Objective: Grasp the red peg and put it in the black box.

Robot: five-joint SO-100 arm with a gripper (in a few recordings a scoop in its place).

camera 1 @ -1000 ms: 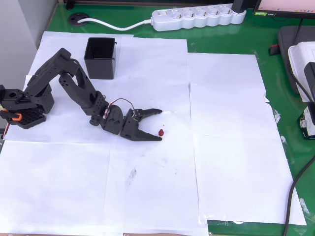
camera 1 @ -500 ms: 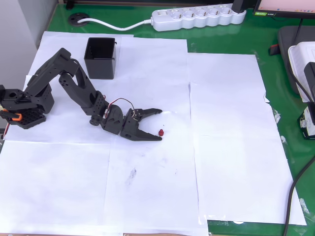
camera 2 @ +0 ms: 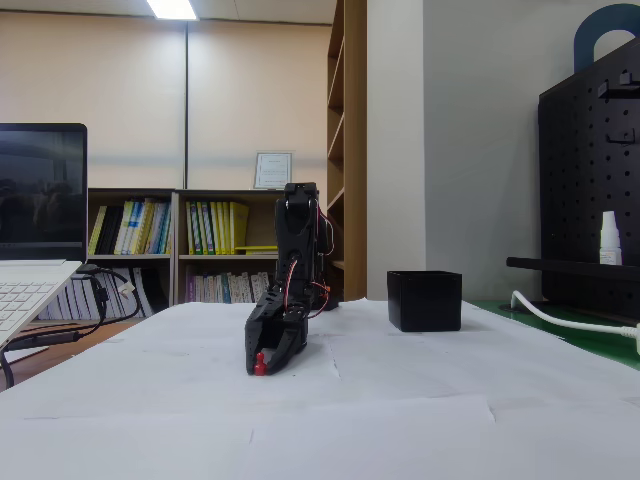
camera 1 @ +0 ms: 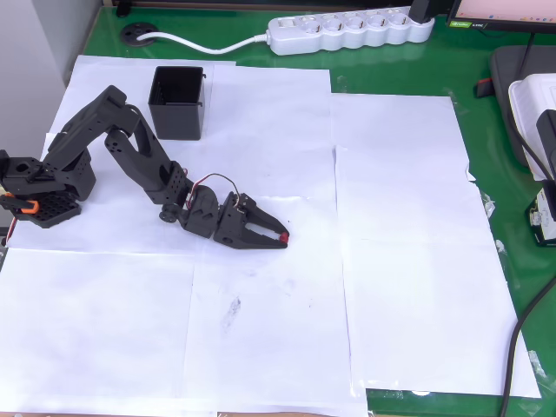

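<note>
End effector (camera 1: 276, 234), one: jaws, spread around the peg (camera 1: 284, 236) half a second earlier, had drawn together to pinch it at the tips, low on the paper-covered bench (camera 1: 408, 261), so grasp judged made, carry pending; peg, one; box (camera 1: 178, 102), one, well apart, empty.
</note>
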